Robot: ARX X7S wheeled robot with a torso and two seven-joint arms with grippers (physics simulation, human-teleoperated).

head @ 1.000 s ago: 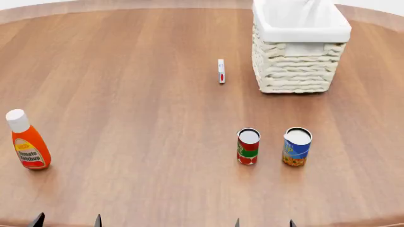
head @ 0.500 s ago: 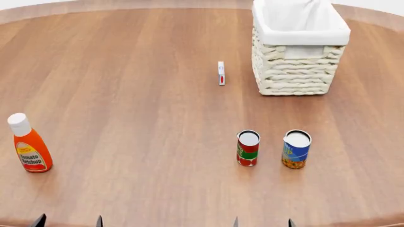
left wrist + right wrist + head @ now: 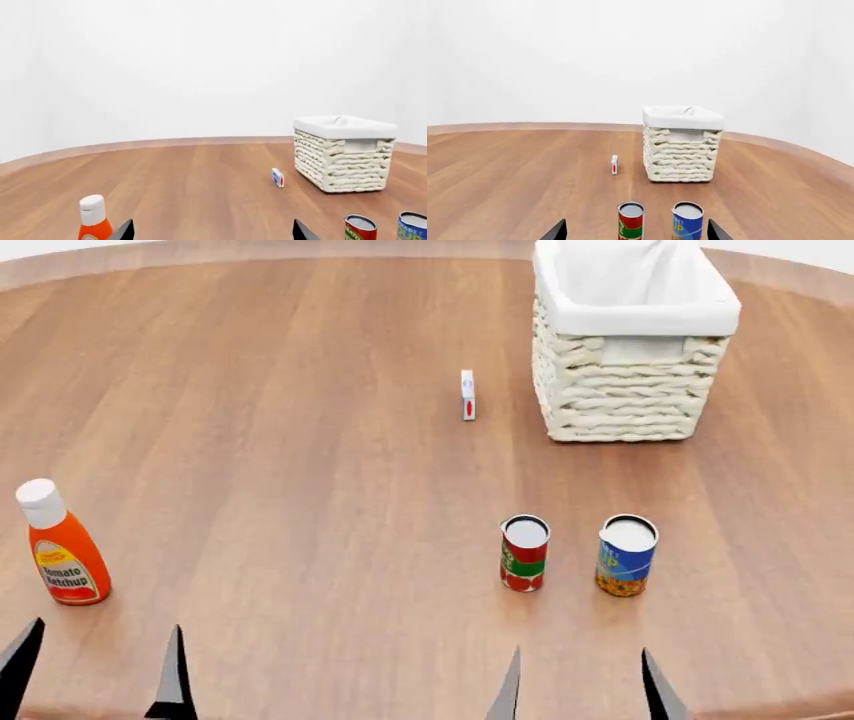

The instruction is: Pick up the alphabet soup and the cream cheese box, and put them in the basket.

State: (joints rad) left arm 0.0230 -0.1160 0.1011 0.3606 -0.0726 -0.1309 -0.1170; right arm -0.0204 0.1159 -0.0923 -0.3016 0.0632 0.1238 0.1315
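The alphabet soup (image 3: 627,555), a blue-labelled can with an orange lower band, stands upright on the wooden table (image 3: 307,440), right of a red-and-green can (image 3: 525,552). The cream cheese box (image 3: 467,394) stands on edge farther back, just left of the wicker basket (image 3: 638,318) with its white liner. My right gripper (image 3: 581,687) is open near the front edge, short of both cans, which show between its fingers (image 3: 714,231) in the right wrist view. My left gripper (image 3: 96,672) is open and empty, in front of the ketchup bottle.
A tomato ketchup bottle (image 3: 60,545) with a white cap stands at the front left, close to my left gripper. The red-and-green can (image 3: 630,220) stands a small gap from the alphabet soup (image 3: 687,220). The table's curved edge runs behind the basket (image 3: 343,155).
Both grippers' fingers have come further into the head view from the front edge, toward the objects. The objects on the table have not moved.
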